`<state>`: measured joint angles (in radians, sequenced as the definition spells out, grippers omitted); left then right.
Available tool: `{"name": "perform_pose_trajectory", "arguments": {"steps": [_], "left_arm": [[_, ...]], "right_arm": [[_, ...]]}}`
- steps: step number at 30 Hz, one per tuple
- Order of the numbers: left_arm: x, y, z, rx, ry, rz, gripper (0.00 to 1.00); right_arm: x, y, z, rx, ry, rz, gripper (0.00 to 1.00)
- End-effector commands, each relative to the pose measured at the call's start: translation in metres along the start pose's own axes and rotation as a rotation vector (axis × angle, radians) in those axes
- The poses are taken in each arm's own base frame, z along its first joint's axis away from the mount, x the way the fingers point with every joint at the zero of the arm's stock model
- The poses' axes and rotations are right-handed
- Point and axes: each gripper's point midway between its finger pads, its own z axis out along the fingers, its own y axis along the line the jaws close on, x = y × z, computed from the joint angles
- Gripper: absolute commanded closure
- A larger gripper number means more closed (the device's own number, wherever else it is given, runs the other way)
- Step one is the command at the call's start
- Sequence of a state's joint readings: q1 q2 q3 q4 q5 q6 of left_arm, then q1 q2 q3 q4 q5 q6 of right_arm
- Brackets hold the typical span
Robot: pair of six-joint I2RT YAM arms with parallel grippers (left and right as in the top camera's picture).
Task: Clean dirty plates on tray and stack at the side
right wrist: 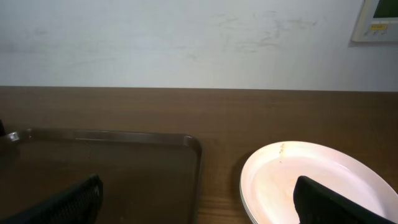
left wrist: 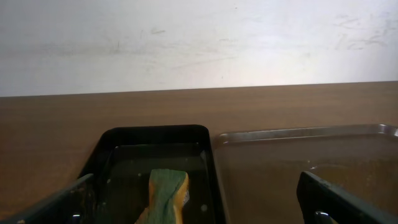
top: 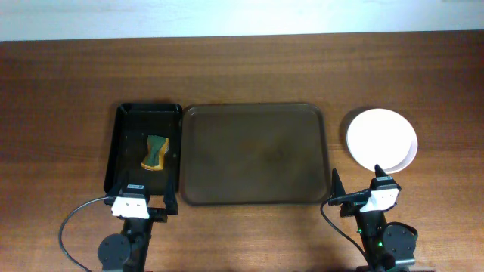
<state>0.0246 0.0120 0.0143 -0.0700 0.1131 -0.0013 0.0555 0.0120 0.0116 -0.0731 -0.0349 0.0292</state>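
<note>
The white plates (top: 381, 139) sit in a stack on the table right of the dark brown tray (top: 255, 154). The top plate looks clean apart from a tiny orange speck near its far rim (right wrist: 311, 180). The tray holds no plates; it also shows in the left wrist view (left wrist: 311, 162) and the right wrist view (right wrist: 124, 162). My left gripper (top: 144, 201) is open and empty at the near end of the black tray. My right gripper (top: 357, 194) is open and empty, just near of the plate stack.
A smaller black tray (top: 125, 151) lies left of the brown tray with a green and yellow sponge (top: 155, 152) in it, also seen in the left wrist view (left wrist: 166, 194). A wall runs behind the table's far edge.
</note>
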Motion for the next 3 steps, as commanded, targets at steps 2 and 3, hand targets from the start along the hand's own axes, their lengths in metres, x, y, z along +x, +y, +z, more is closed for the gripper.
{"name": "perform_pose_trajectory", "arguments": {"steps": [2, 3], "left_arm": [[0.0008, -0.0014, 0.0, 0.006, -0.002, -0.002, 0.0], [0.0008, -0.0015, 0.0, 0.007, -0.002, -0.002, 0.0]], "right_arm": [[0.0016, 0.0011, -0.0001, -0.009, 0.0, 0.001, 0.02], [0.0016, 0.0011, -0.0001, -0.009, 0.0, 0.001, 0.02]]}}
